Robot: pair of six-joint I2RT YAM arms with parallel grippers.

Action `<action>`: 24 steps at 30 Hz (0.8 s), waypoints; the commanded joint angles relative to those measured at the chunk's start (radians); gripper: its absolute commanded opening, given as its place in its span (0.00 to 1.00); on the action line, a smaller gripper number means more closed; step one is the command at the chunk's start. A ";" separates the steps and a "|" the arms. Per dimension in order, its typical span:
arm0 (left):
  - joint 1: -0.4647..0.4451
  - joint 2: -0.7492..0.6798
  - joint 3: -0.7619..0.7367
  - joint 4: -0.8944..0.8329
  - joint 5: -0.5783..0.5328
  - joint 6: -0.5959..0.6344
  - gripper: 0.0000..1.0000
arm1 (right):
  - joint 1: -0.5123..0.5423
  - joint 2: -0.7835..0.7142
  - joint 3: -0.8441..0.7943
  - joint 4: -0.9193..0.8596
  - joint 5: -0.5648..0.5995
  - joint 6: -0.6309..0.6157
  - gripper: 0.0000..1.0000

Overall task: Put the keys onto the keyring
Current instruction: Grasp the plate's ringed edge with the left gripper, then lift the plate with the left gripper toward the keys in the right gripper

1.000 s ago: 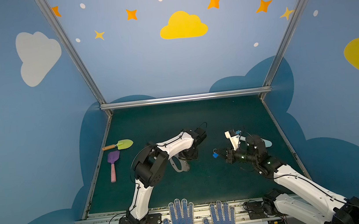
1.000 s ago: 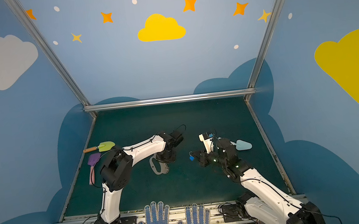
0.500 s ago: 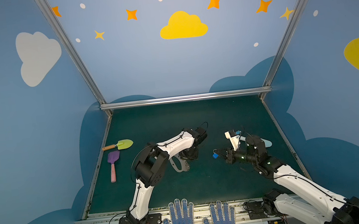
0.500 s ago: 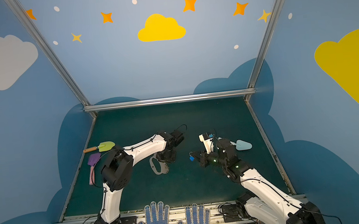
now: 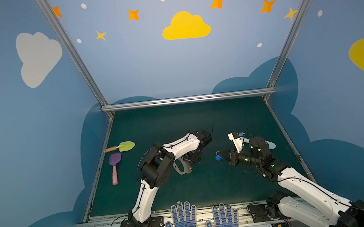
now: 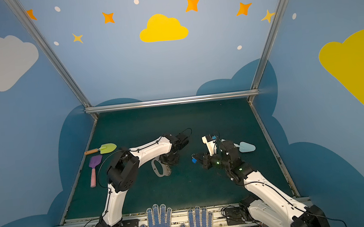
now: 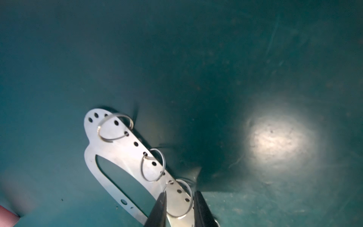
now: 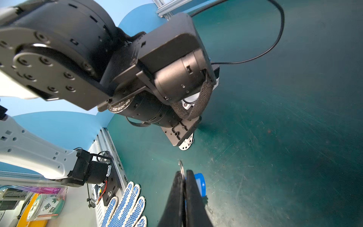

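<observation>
Left gripper [image 7: 179, 204], jaws slightly spread, straddles the keyring [image 7: 121, 149] lying on the mat [image 7: 216, 59], while at its three o'clock the right gripper [image 8: 183, 176] pinches the keys [image 8: 199, 182]; gloves [image 5: 184, 225] read "XINGONG".

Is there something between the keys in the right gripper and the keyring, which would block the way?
Nothing loose does: only bare mat lies between the keys and the keyring. But the left gripper stands over the keyring's end nearer the keys, jaws astride a wire ring there.
</observation>
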 commanded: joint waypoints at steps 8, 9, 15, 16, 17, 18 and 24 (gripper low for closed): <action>-0.013 0.039 0.045 -0.055 -0.015 0.044 0.29 | -0.004 -0.021 -0.012 0.024 -0.010 0.005 0.00; -0.016 0.042 0.045 -0.060 -0.014 0.050 0.29 | -0.004 -0.021 -0.012 0.025 -0.011 0.006 0.00; -0.036 0.047 0.064 -0.109 -0.060 0.098 0.33 | -0.004 -0.018 -0.016 0.032 -0.014 0.010 0.00; -0.040 0.045 0.065 -0.111 -0.070 0.111 0.33 | -0.004 -0.018 -0.018 0.033 -0.016 0.009 0.00; -0.046 0.042 0.063 -0.110 -0.088 0.122 0.33 | -0.004 -0.018 -0.016 0.034 -0.016 0.011 0.00; -0.051 0.043 0.064 -0.114 -0.106 0.130 0.33 | -0.004 -0.019 -0.016 0.034 -0.016 0.012 0.00; -0.066 0.074 0.077 -0.138 -0.135 0.178 0.32 | -0.004 -0.031 -0.015 0.027 -0.014 0.012 0.00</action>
